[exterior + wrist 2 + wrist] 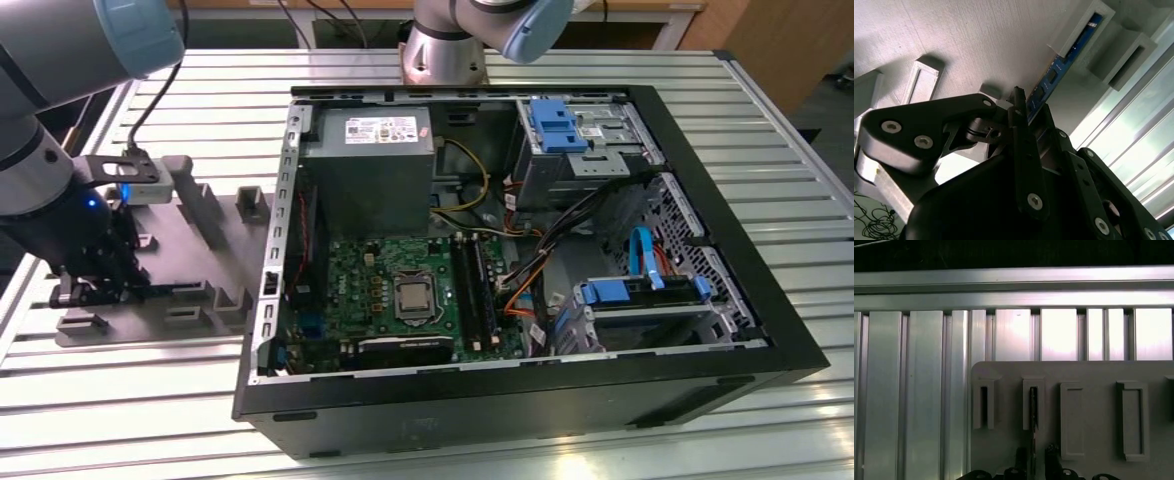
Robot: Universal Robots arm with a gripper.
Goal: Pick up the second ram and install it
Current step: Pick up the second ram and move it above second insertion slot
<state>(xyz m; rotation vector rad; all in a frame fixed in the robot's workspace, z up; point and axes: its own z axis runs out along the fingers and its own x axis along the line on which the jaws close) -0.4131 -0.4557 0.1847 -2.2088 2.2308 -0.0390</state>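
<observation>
Fingers (1023, 145), prob. apart, flank second ram (1054, 72) in holder (1073, 30).

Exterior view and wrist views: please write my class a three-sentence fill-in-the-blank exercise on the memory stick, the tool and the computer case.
1. The slim dark memory stick with blue-green marks stands in a slot of a ____ moulded holder block.
2. In the exterior view, the tool is on the exterior view's ____ of the black computer case.
3. The case lies ____, showing its green motherboard.
Missing words: grey; left; open.
</observation>
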